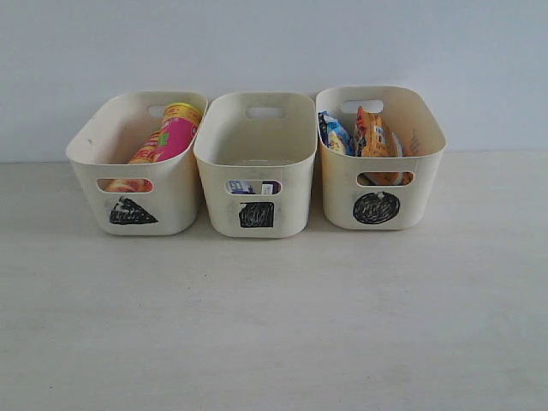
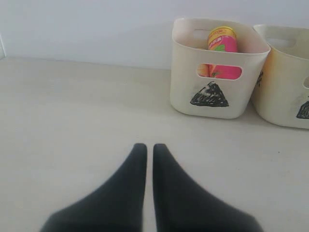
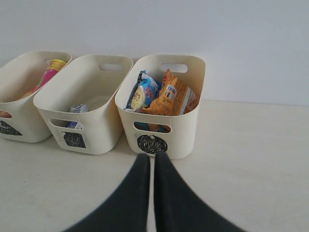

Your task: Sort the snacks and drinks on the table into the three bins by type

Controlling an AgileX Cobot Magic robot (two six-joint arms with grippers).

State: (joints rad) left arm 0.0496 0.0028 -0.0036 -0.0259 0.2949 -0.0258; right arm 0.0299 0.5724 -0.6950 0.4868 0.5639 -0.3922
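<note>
Three cream bins stand in a row at the back of the table. The triangle bin (image 1: 175, 184) (image 2: 183, 82) holds the pink chip tube (image 1: 175, 137) (image 2: 223, 44); a second tube beside it is mostly hidden. The square bin (image 1: 291, 184) (image 3: 104, 133) holds the small drink cartons (image 1: 253, 187) (image 3: 76, 109), seen through its handle cutout and from above. The circle bin (image 1: 338, 193) (image 3: 186, 133) holds the blue-white bag (image 1: 335, 134) (image 3: 144, 93) and the orange bag (image 1: 373, 135) (image 3: 172, 99). My left gripper (image 2: 150, 146) and right gripper (image 3: 152, 155) are shut and empty, well above the table in front of the bins.
A plain pale wall rises right behind the bins. Neither arm shows in the exterior view. Bare table (image 1: 274, 325) stretches from the bins to the front edge.
</note>
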